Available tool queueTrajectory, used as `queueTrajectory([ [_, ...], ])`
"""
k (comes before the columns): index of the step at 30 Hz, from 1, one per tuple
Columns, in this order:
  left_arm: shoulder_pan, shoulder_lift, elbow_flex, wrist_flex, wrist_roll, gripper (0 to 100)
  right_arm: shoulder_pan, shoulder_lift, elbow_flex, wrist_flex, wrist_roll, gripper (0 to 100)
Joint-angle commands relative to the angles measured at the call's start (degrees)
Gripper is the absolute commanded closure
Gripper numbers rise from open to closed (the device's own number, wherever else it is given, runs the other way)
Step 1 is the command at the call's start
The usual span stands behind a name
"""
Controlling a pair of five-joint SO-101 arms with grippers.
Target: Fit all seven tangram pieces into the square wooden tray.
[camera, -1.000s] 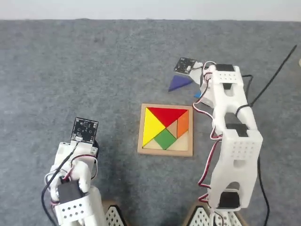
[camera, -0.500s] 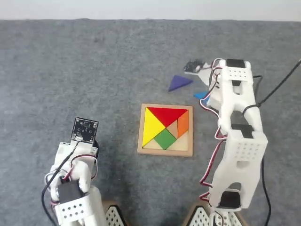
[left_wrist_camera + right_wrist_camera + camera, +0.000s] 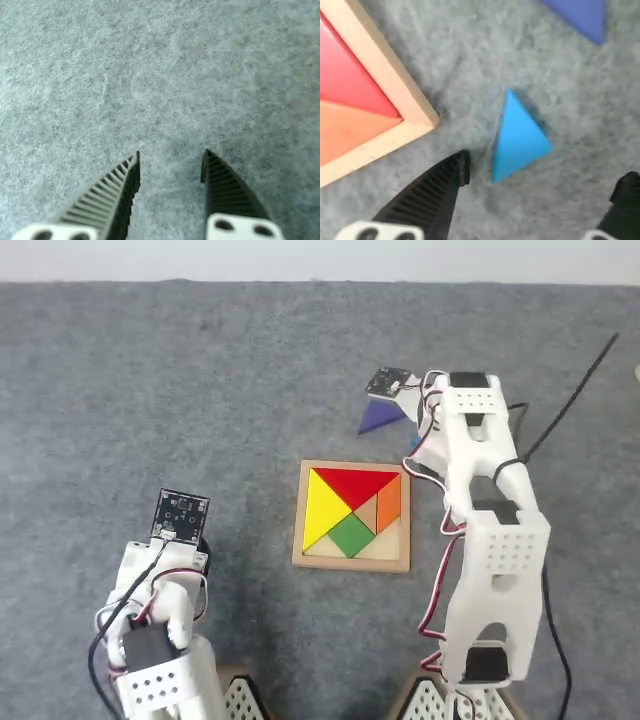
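Observation:
The square wooden tray [image 3: 352, 563] lies mid-table and holds red [image 3: 352, 483], yellow [image 3: 320, 512], green [image 3: 351, 535] and orange [image 3: 389, 502] pieces. A purple triangle [image 3: 380, 417] lies on the carpet beyond the tray's far right corner. In the right wrist view a small blue triangle [image 3: 520, 135] rests flat just off the tray corner [image 3: 415, 117], with the purple triangle [image 3: 580, 15] farther off. My right gripper [image 3: 545, 175] is open, low over the carpet, its fingers straddling the near side of the blue triangle. My left gripper [image 3: 171, 162] is open over bare carpet.
Grey carpet covers the whole table. The left arm [image 3: 160, 620] sits folded at the near left, well away from the tray. The right arm [image 3: 490, 540] stretches along the tray's right side, and a black cable [image 3: 570, 410] runs off to the far right.
The right arm's wrist swung out to the right, then came back left over the blue triangle. The left arm and the tray's pieces have not moved.

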Motion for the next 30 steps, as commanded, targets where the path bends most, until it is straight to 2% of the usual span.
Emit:
queueTrajectory([
  [1,-0.35,-0.44,-0.57,0.35,-0.26,81,0.22,0.84,-2.73,-5.05,-0.7,55.8],
  [11,-0.35,-0.44,-0.57,0.35,-0.26,81,-1.98,5.41,-2.73,-7.25,2.11,56.3],
  [17,-0.35,-0.44,-0.57,0.35,-0.26,81,-2.07,5.58,-2.73,-7.25,2.46,73.6],
  [26,-0.35,-0.44,-0.57,0.35,-0.26,81,-1.89,5.58,-2.55,-6.99,2.29,75.3],
  [30,-0.35,-0.44,-0.57,0.35,-0.26,81,-1.8,5.58,-2.73,-5.93,2.46,86.9],
])
